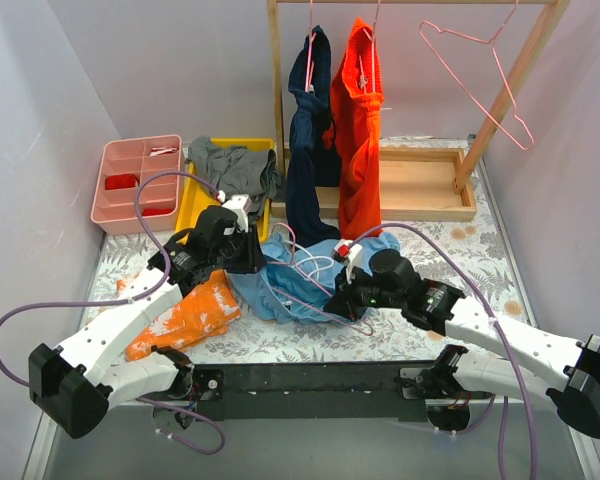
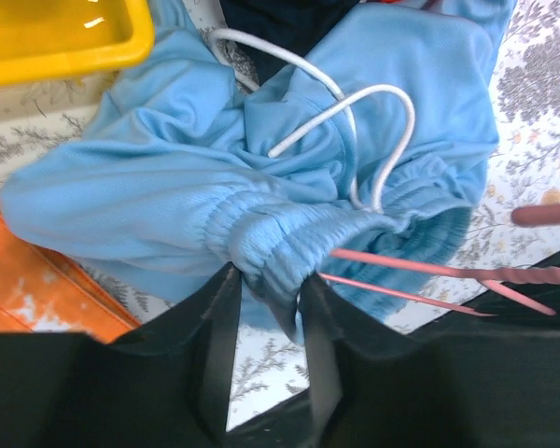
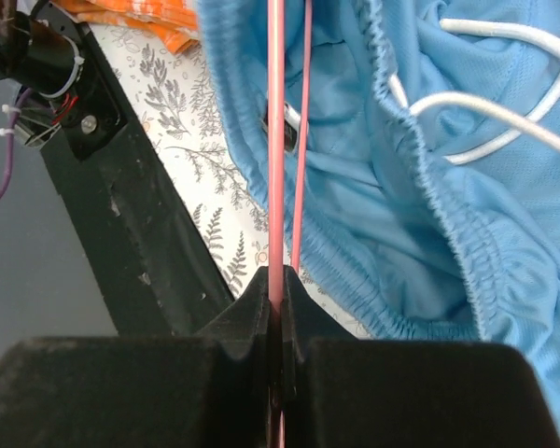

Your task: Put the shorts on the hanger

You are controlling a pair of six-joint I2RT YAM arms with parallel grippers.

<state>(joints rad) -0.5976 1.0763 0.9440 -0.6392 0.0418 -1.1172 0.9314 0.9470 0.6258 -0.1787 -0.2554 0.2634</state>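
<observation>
While the shorts [image 1: 290, 285] are lying bunched on the table [image 1: 525, 260] between the two arms, I am watching the left gripper [image 2: 269, 280] opening around their gathered elastic waistband, with the white drawstring [image 2: 373, 121] looping loose above it. The right gripper [image 3: 276, 280] is pinching the hanger [image 3: 276, 140] by its thin pink wire, which is lying across the blue fabric and touching the waistband. An orange cloth [image 1: 185, 315] is lying just beside the shorts, and a yellow tray [image 1: 195, 205] is sitting behind them.
</observation>
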